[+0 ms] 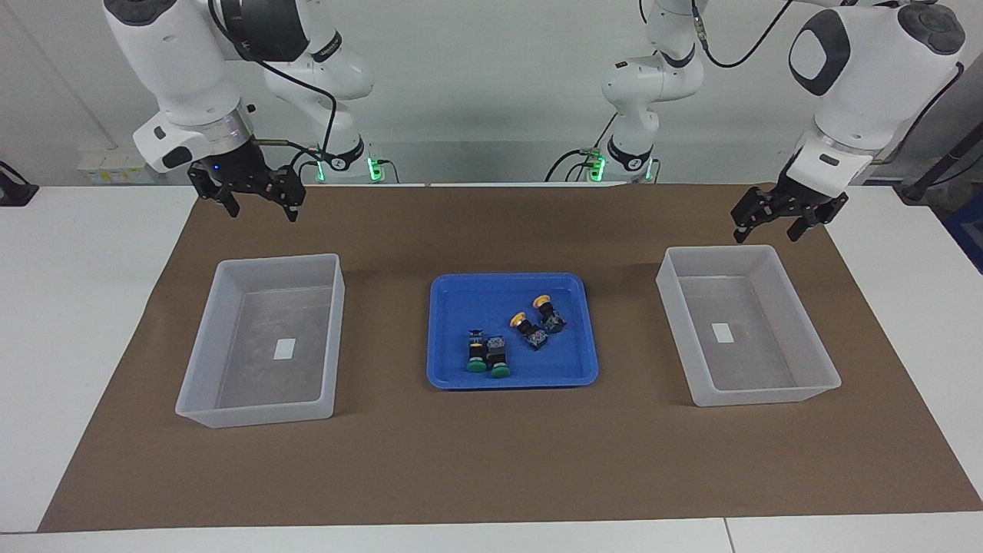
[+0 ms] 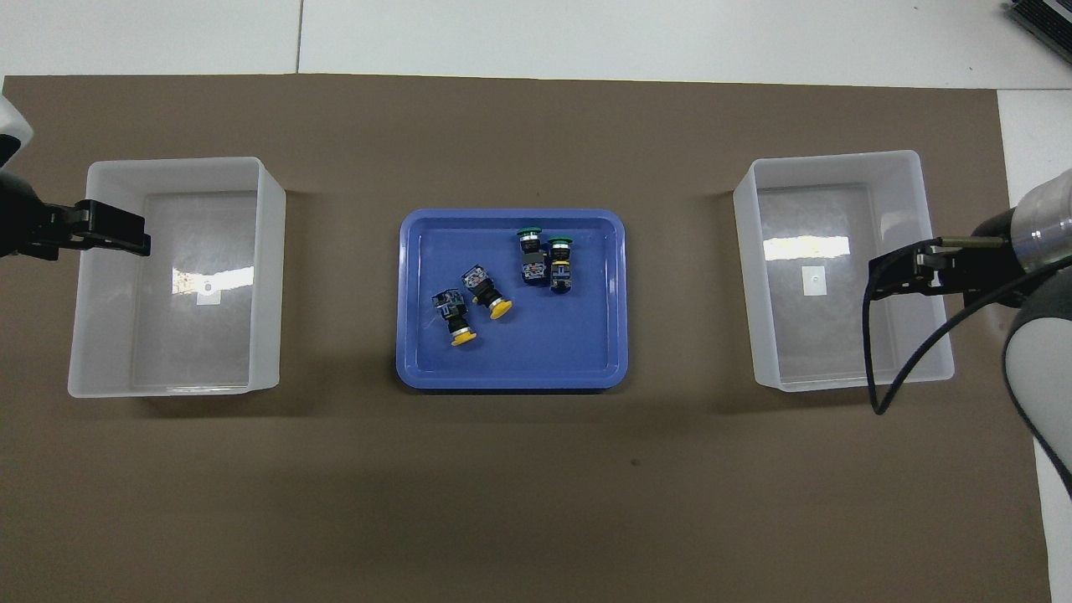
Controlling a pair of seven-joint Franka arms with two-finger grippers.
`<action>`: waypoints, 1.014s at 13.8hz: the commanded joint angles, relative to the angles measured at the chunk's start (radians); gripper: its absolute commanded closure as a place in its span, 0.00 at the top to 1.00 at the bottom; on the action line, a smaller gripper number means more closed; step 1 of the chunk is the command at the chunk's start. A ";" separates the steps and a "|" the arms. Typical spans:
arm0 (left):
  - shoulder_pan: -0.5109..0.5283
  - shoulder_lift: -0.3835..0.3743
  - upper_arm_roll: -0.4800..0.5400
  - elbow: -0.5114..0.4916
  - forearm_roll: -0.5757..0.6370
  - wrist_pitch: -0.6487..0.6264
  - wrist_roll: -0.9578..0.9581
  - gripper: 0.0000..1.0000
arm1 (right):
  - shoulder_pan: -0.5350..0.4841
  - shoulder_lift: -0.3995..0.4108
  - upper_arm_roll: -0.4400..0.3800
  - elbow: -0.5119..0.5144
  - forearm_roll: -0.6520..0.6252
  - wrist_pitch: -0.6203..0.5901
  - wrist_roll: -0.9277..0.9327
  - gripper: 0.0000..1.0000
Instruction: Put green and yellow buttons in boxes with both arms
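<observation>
Two green buttons (image 1: 487, 357) lie side by side in the blue tray (image 1: 511, 278), and two yellow buttons (image 1: 537, 319) lie beside them, nearer to the robots. In the overhead view the green buttons (image 2: 544, 258) and the yellow buttons (image 2: 467, 306) show in the tray (image 2: 511, 373). One empty box (image 1: 276, 261) stands toward the right arm's end, another (image 1: 722, 252) toward the left arm's end. My right gripper (image 1: 259, 207) is open and empty, raised over its box's edge (image 2: 837, 157). My left gripper (image 1: 768, 229) is open and empty, raised over its box's edge (image 2: 176, 163).
A brown mat (image 1: 491, 461) covers the middle of the white table (image 1: 77, 307). The tray sits midway between the two boxes. Each box has a small white sticker on its floor. A black cable (image 2: 913, 360) hangs from the right arm over its box.
</observation>
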 commanded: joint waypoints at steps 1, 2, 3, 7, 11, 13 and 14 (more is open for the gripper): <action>-0.003 -0.033 0.000 -0.033 -0.010 0.001 -0.016 1.00 | -0.011 -0.018 0.006 -0.019 0.014 0.005 0.003 1.00; -0.006 -0.033 0.002 -0.033 -0.010 -0.001 -0.016 1.00 | -0.012 -0.018 0.006 -0.019 0.014 0.006 0.005 1.00; -0.007 -0.033 0.002 -0.031 -0.010 -0.001 -0.017 1.00 | -0.011 -0.016 0.006 -0.019 0.015 0.005 0.014 1.00; -0.006 -0.033 0.002 -0.031 -0.010 0.002 -0.017 1.00 | -0.016 -0.018 0.006 -0.019 0.020 0.005 0.014 1.00; -0.004 -0.033 0.002 -0.033 -0.010 0.005 -0.017 1.00 | -0.016 -0.016 0.006 -0.019 0.026 0.002 0.005 1.00; -0.007 -0.033 0.002 -0.033 -0.010 0.001 -0.019 1.00 | -0.019 -0.016 0.006 -0.019 0.026 -0.003 0.005 1.00; -0.009 -0.033 0.002 -0.033 -0.010 0.001 -0.023 1.00 | -0.020 -0.016 0.006 -0.017 0.026 0.002 0.005 1.00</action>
